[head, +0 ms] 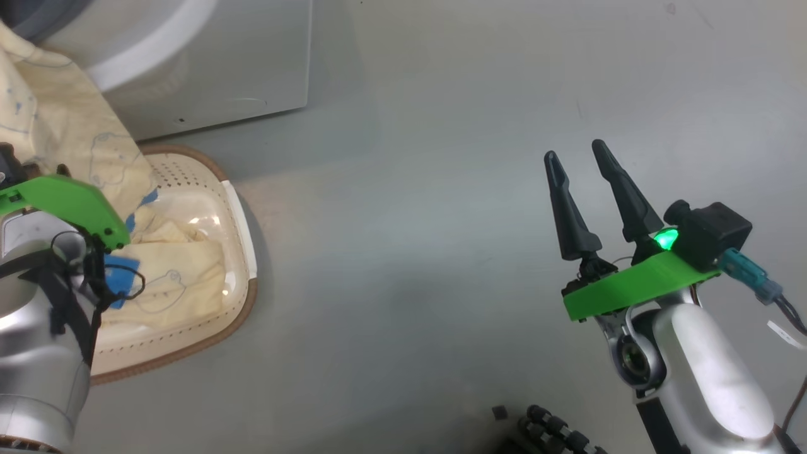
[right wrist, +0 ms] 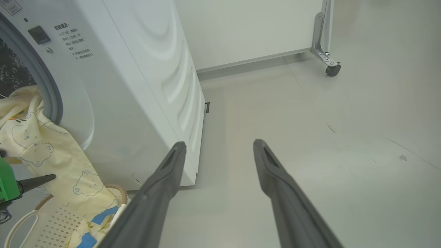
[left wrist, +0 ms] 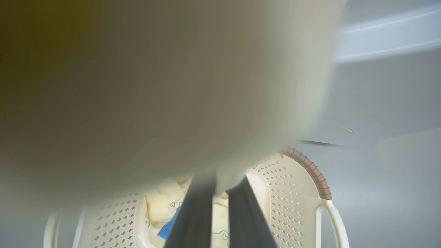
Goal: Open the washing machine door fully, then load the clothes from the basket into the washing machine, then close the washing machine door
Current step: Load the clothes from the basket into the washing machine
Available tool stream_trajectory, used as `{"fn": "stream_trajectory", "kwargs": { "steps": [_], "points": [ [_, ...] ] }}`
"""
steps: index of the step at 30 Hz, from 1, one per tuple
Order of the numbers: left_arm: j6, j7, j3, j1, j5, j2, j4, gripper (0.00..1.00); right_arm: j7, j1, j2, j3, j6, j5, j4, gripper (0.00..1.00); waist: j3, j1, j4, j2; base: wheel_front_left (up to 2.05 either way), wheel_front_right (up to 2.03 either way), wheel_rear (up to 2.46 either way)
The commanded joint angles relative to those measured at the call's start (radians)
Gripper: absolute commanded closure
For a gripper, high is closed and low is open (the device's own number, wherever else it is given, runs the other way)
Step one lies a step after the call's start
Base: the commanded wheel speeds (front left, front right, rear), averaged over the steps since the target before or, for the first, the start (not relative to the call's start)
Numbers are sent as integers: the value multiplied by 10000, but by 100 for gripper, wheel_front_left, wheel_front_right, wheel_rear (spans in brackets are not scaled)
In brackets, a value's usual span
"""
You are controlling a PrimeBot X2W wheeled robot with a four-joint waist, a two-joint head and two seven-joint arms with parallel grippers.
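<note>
A cream-yellow garment (head: 69,120) with faint bear prints hangs from the washing machine's (head: 220,75) drum opening (right wrist: 10,69) down into the basket (head: 243,309). More of the clothes (head: 170,277), with blue trim, lie in the basket. In the left wrist view my left gripper (left wrist: 220,181) is shut on the hanging garment (left wrist: 155,86), whose blurred fabric covers most of that view. One of its fingers (right wrist: 34,181) shows beside the cloth in the right wrist view. My right gripper (head: 575,150) stands open over bare floor to the right, holding nothing. The washing machine door is out of view.
The basket sits on the grey floor (head: 410,221) right against the machine's front. A white panel on a caster (right wrist: 332,70) stands behind, beside the machine's (right wrist: 137,86) side. A dark ribbed part of my base (head: 555,432) shows at the bottom.
</note>
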Motion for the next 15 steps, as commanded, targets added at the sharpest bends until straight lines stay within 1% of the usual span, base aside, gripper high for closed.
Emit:
{"fn": "stream_trajectory", "kwargs": {
  "steps": [1,8,10,11,15],
  "points": [
    [-67,39,89,-215,78,339,-77,100,-96,53,-72,62,37,-26,-325,0,-57,0,151,0,0,0,0],
    [-466,433,-307,-442,250,177,-235,100,-96,227,-72,-192,37,-217,-373,0,-337,0,715,0,0,0,0],
    [-581,598,-416,-523,295,222,-420,100,-96,296,-72,-226,37,-256,-371,0,-445,0,856,0,0,0,0],
    [-709,845,-487,-619,282,277,-686,100,-96,377,-72,-289,37,-305,-372,0,-540,0,1010,0,0,0,0],
    [-900,1590,-511,-843,93,466,-1512,100,-97,519,-72,-406,37,-404,-395,0,-679,0,1262,0,0,0,0]
  ]
}}
